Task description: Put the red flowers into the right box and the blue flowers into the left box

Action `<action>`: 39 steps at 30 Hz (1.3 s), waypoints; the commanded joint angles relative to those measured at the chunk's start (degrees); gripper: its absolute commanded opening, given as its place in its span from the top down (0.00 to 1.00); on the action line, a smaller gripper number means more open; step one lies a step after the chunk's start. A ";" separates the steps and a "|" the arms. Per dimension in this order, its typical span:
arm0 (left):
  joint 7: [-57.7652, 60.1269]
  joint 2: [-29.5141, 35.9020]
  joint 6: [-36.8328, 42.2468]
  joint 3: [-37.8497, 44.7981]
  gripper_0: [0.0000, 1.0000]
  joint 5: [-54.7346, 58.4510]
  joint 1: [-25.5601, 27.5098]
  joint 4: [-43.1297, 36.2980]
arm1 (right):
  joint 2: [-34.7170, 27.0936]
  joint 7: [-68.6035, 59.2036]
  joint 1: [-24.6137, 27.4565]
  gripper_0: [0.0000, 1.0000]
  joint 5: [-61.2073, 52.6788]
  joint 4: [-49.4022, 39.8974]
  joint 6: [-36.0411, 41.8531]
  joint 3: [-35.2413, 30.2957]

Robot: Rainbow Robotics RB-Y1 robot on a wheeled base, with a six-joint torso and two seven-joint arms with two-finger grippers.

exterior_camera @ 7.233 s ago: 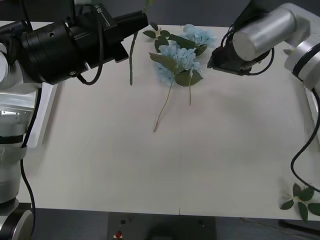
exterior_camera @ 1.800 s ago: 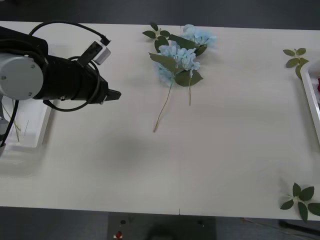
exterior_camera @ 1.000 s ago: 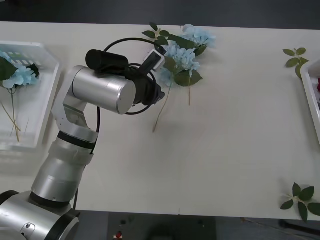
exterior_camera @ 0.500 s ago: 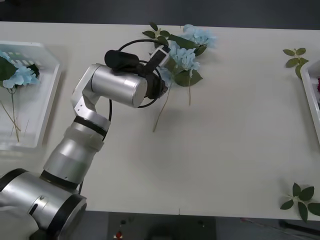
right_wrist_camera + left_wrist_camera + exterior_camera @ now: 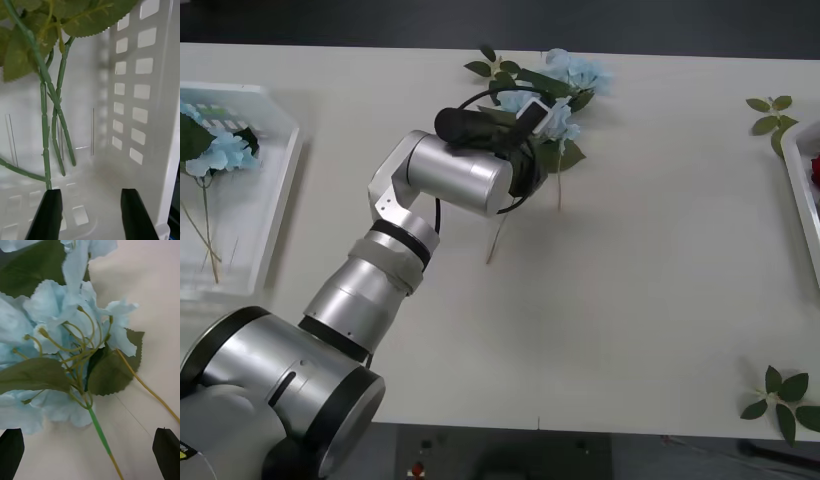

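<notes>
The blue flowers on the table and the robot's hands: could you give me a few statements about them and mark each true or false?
1. The left hand is open above the blue flowers on the table. True.
2. The left box has no flowers in it. False: a blue cluster already lies inside.
3. The right hand is shut on a stem. False: its fingers are apart, with green stems lying in a white slotted box beyond them.
4. Loose leaf sprigs lie near the table's right side. True.
</notes>
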 commanded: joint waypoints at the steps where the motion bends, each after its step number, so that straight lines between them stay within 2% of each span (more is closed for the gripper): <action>1: 3.93 -0.08 -1.39 -2.47 0.00 -0.44 -1.46 1.01 | -0.56 -2.43 -1.54 0.00 -0.52 0.72 -0.33 -2.25; 7: 5.68 -0.08 -8.16 -5.02 0.00 -0.35 -1.55 5.49 | -0.56 -2.08 -1.46 0.00 -7.03 0.63 -0.33 -3.13; 15: 7.18 -0.08 -8.16 -5.81 0.00 -1.14 -1.37 5.66 | -0.56 -1.38 -1.46 0.00 -16.87 -0.86 0.90 -3.13; 23: 7.97 -0.08 -8.34 -5.81 0.00 -2.19 -1.28 6.72 | 1.99 -2.26 -1.54 0.00 -16.78 -9.47 1.96 -3.13; 29: 8.23 -0.08 -8.34 -6.52 0.00 -3.78 -1.28 6.72 | 7.70 -2.52 -4.09 0.00 -12.21 -14.57 3.36 -2.95; 31: 8.23 -0.08 -8.43 -6.78 0.35 -5.10 -1.02 6.72 | 10.69 -2.52 -5.59 0.00 -10.28 -15.19 3.36 -2.86; 32: 8.32 -0.08 -8.95 -7.13 0.62 -5.89 -0.93 6.72 | 12.62 -2.52 -6.55 0.00 -8.87 -15.19 3.36 -2.86; 33: 8.41 -0.08 -9.04 -7.22 0.77 -6.33 -0.67 6.72 | 13.68 -2.52 -7.26 0.00 -7.91 -15.19 3.19 -2.78; 36: 8.59 -0.08 -9.30 -7.31 0.93 -7.38 -0.23 6.63 | 16.49 -2.96 -9.28 0.00 -5.45 -15.19 3.01 -2.78; 39: 8.85 -0.08 -9.30 -7.31 0.99 -8.43 0.04 6.63 | 17.89 -3.40 -10.60 0.00 -5.45 -15.28 3.01 -2.78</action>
